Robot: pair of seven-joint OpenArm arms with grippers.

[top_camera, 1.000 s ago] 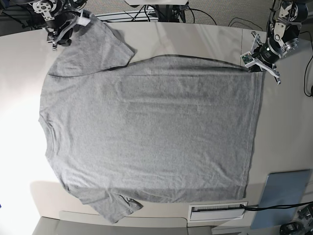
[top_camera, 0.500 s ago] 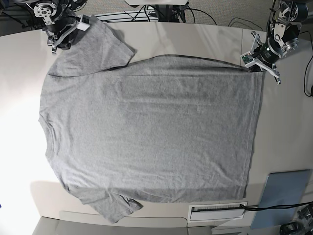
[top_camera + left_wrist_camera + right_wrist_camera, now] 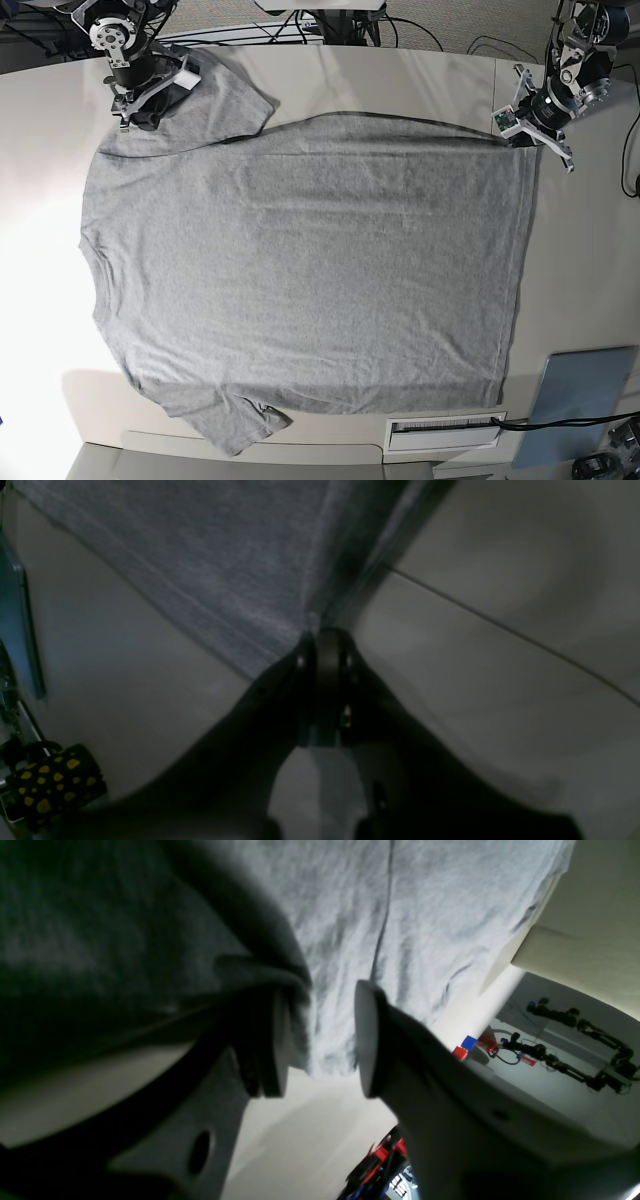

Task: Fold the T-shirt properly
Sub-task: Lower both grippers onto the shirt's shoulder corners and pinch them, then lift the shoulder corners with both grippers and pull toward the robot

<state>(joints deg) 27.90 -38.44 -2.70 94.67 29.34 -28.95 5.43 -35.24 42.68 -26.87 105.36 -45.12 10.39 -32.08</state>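
The heather-grey T-shirt (image 3: 300, 270) lies spread flat on the table, plain side up, neck at the left and hem at the right. My left gripper (image 3: 524, 138) is at the far hem corner; in the left wrist view it (image 3: 322, 647) is shut on that corner of the T-shirt (image 3: 210, 555). My right gripper (image 3: 145, 113) is over the far sleeve. In the right wrist view its jaws (image 3: 320, 1040) stand apart, with sleeve cloth (image 3: 425, 915) lying between them and draped over one finger (image 3: 272, 1040).
A flat blue-grey panel (image 3: 585, 390) lies at the near right corner, and its edge shows in the left wrist view (image 3: 12, 610). A white slotted strip (image 3: 445, 432) sits by the near edge. A table seam (image 3: 495, 70) runs near the left gripper.
My right gripper has moved from the sleeve's outer edge inward, right and toward the shirt body, onto the sleeve. The left gripper has stayed at the hem corner.
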